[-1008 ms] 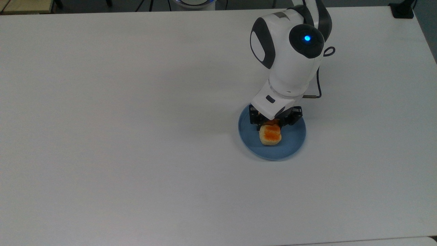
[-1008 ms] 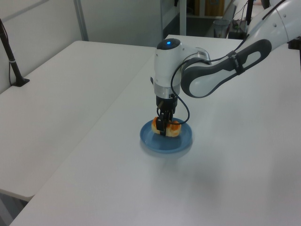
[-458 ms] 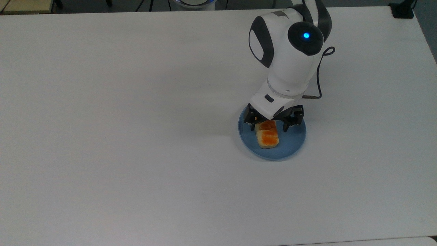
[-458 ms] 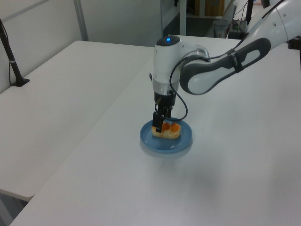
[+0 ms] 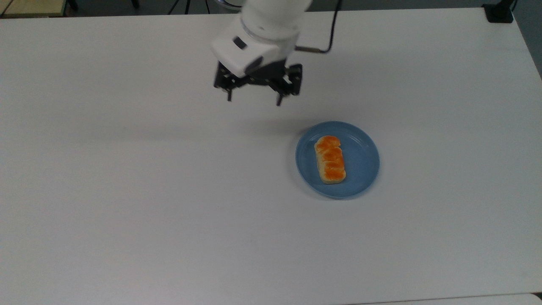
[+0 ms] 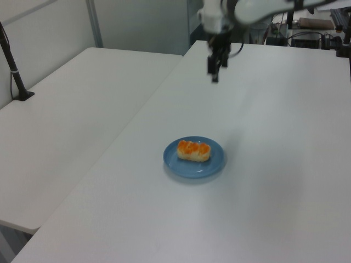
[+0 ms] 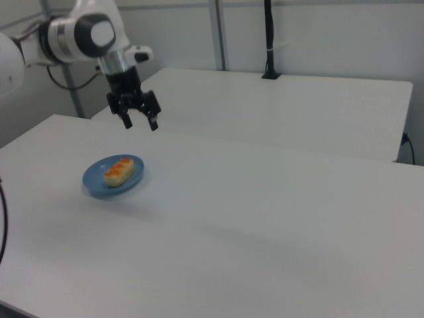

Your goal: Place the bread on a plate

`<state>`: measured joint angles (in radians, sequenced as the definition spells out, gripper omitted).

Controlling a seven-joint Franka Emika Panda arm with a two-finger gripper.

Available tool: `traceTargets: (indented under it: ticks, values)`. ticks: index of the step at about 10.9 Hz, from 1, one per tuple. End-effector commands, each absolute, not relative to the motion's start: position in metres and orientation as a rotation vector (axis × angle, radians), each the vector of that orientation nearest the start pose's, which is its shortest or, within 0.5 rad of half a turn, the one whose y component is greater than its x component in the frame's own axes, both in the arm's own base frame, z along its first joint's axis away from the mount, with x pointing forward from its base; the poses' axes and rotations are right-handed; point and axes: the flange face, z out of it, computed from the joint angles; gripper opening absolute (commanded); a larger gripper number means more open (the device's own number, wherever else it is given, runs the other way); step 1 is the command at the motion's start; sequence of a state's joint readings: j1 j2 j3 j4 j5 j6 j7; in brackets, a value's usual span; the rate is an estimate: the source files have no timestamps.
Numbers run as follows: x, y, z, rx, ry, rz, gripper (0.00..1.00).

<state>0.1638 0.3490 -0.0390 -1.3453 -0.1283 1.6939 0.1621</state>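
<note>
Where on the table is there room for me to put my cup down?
Almost anywhere. The white table is bare across the top view's left half, along its bottom edge, and on its right past the plate. The plate itself is taken: the bread lies on it. Avoid the strip under the open gripper, which hangs above the table.

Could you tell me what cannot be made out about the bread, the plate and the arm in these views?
- The bread's underside, hidden by its own body where it lies on the plate.
- The arm above the pincer: cut off by the top view's upper edge.
- The plate's surface under the bread.
</note>
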Motion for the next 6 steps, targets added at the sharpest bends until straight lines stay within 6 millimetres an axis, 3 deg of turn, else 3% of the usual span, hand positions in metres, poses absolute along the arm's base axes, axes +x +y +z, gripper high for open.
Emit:
traceTargets:
  ticks: [1, 3, 6]
  values:
    - [0.599, 0.003, 0.603, -3.265, -0.039, -0.003, 1.00]
    - [0.580, -0.032, 0.627, -3.172, -0.027, -0.026, 1.00]
    - [0.576, -0.038, 0.632, -3.163, -0.016, -0.020, 1.00]
